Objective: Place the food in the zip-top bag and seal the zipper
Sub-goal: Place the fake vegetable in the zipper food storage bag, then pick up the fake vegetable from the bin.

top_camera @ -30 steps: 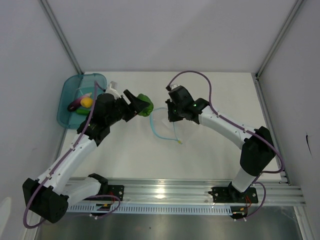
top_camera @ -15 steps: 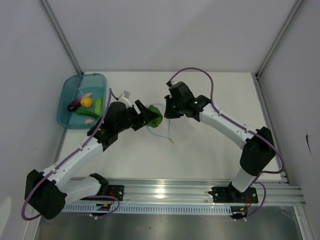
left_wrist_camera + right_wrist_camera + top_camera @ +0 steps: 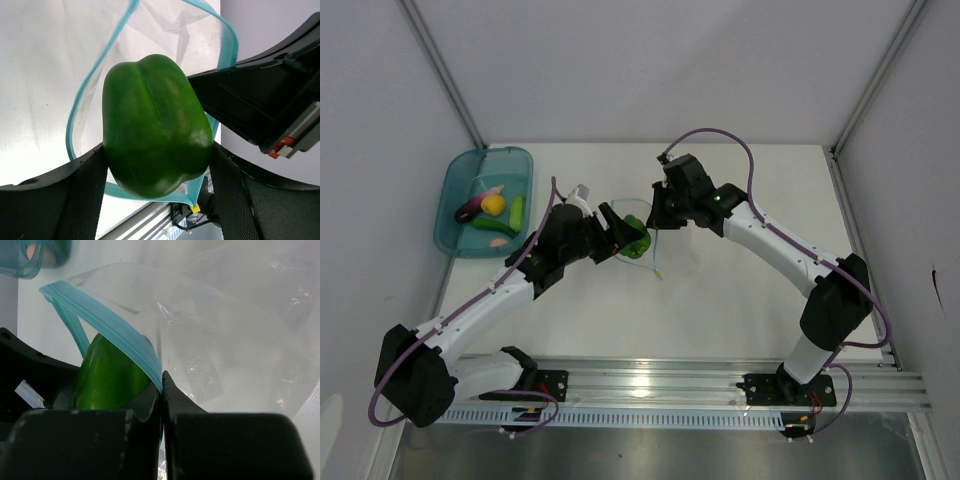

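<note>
My left pincer (image 3: 623,235) has the green pepper (image 3: 155,130) clamped between its two fingers (image 3: 80,195). The jaws stand wide apart, and the pepper fills the whole gap and presses against both inner faces. It sticks out well past the fingertips, lobed end forward.

Just ahead of that pincer is the open mouth of the zip-top bag (image 3: 240,340). From the left wrist view, the zipper (image 3: 227,45) loops around the pepper on both sides and passes under its near end. I cannot tell how far the pepper is through the mouth.

My right pincer (image 3: 161,405) is fully shut on the zipper, with the light blue strip pinched between its fingertips. This holds the rim up off the bench (image 3: 740,300). From that pinch the strip runs up and away to the pincer's left, across the front of the pepper. The clear film of the bag billows out ahead and to the right of the fingers. The two pincers sit very close together, nearly tip to tip, with the bag mouth between them. A loose end of the strip trails toward the arm bases below the right pincer and ends in a small yellowish tab (image 3: 660,275).

The other food is well behind the left pincer, in a teal tub (image 3: 455,205) on the far side of that arm. It holds a purple eggplant (image 3: 470,210), a yellow round fruit (image 3: 493,204), two green cucumber-like pieces (image 3: 517,209) and a pinkish piece (image 3: 500,242).
</note>
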Available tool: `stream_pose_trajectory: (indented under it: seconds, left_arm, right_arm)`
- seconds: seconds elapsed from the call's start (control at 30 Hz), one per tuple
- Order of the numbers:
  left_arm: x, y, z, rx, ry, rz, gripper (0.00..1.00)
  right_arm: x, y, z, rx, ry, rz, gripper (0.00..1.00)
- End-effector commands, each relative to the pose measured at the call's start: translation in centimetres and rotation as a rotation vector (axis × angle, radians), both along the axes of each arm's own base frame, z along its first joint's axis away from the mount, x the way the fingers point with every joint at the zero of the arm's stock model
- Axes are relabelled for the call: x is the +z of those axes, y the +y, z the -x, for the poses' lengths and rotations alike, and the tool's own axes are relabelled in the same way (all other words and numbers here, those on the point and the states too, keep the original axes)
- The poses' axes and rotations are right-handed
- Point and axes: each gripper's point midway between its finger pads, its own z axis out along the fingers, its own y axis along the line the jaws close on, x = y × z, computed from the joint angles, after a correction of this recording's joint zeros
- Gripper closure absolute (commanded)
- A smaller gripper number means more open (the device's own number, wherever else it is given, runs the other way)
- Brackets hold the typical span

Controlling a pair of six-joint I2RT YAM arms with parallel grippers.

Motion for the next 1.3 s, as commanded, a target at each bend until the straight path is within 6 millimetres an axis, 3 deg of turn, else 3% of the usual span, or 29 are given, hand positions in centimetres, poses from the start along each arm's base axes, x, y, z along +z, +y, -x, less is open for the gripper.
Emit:
stream_pose_trajectory:
  seconds: [0.0,0.07,0.1,0.2,0.63,0.8,1.07,1.27]
  left_arm:
    - [0.5,-0.5,-0.4,0.0,-0.026,0.008,0.72]
    - [0.7,-0.5,-0.5,0.002,-0.033,-0.001,0.49]
    - [0.8,-0.3,-0.7,0.01,-0.038,-0.01,0.18]
    - [1.2,0.0,-0.8,0.012,-0.064,-0.03,0.01]
    - [2.7,1.7,-1.6,0.066,-0.157,-0.096,0.01]
    - [3.0,4.0,-2.3,0.132,-0.155,-0.12,0.01]
    - [3.0,12.5,-4.8,0.454,-0.123,-0.129,0.0]
    - [3.3,18.4,-6.9,0.673,-0.226,-0.157,0.01]
  right_arm:
    - [4.0,0.6,0.0,0.005,-0.047,-0.09,1.0]
    - [4.2,0.8,0.1,0.012,-0.044,-0.099,1.0]
    - [4.2,0.8,0.2,0.015,-0.043,-0.101,1.0]
    - [4.1,0.7,0.1,0.016,-0.041,-0.101,1.0]
    - [4.3,-0.1,0.1,0.016,-0.052,-0.109,1.0]
    - [4.3,-0.8,0.1,0.015,-0.068,-0.097,1.0]
    - [2.7,-2.0,0.9,0.025,-0.084,-0.065,1.0]
    - [1.6,-2.2,1.2,0.053,-0.073,-0.054,1.0]
